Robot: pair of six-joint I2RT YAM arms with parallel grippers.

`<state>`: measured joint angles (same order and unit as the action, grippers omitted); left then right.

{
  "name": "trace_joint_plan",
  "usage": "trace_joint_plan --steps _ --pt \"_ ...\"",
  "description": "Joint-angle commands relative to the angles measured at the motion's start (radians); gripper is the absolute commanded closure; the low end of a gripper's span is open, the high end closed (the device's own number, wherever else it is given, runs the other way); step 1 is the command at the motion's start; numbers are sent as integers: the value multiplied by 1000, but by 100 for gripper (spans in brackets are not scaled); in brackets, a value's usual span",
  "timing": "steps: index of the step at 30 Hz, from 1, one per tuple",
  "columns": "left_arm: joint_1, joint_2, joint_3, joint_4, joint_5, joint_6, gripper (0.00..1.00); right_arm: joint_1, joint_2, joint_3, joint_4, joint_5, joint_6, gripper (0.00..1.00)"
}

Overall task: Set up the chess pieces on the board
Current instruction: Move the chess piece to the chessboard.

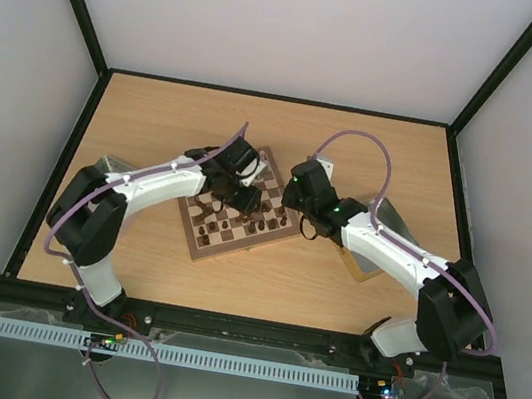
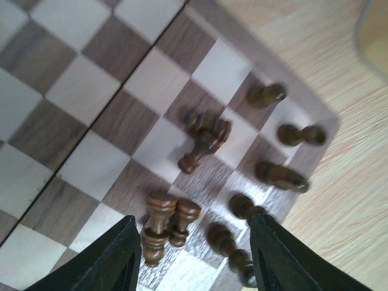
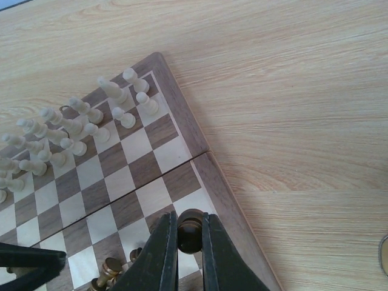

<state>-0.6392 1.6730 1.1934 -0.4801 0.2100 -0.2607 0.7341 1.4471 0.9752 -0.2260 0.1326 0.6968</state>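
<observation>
Right tool [image 3: 189,225] pinching dark piece [image 3: 190,235] near board [image 3: 184,115] edge; left tool [image 2: 194,233] spread over crowded corner.

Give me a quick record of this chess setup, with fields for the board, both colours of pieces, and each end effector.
board: wooden, checkered, lying at an angle to the arms
cream pieces: upright, grouped in rows along one end
dark pieces: crowded near one corner, some apparently toppled
left end effector: open, above the dark cluster, gripping nothing
right end effector: shut on one dark piece, near the board's border
</observation>
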Motion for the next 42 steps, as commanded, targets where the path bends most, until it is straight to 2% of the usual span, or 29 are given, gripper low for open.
trace_joint_plan --steps 1,10,19,27,31,38,42 --pt "-5 61 44 -133 -7 63 48 -13 -19 -14 27 -20 -16 95" --pt "-5 157 83 -162 -11 72 52 -14 -2 -20 42 -50 -12 95" --pt "-8 192 98 -172 -89 63 55 -14 -1 -17 39 -56 -11 95" --pt "-11 217 111 -194 -200 36 64 -14 -12 -18 27 -42 -14 95" --pt "-11 210 114 -208 -262 20 66 -15 -14 -19 28 -42 -11 95" --pt "-11 176 133 -224 -289 11 66 -15 -23 -22 30 -47 -6 95" --pt "-13 155 156 -212 -241 7 65 -15 -33 -25 31 -47 -5 95"
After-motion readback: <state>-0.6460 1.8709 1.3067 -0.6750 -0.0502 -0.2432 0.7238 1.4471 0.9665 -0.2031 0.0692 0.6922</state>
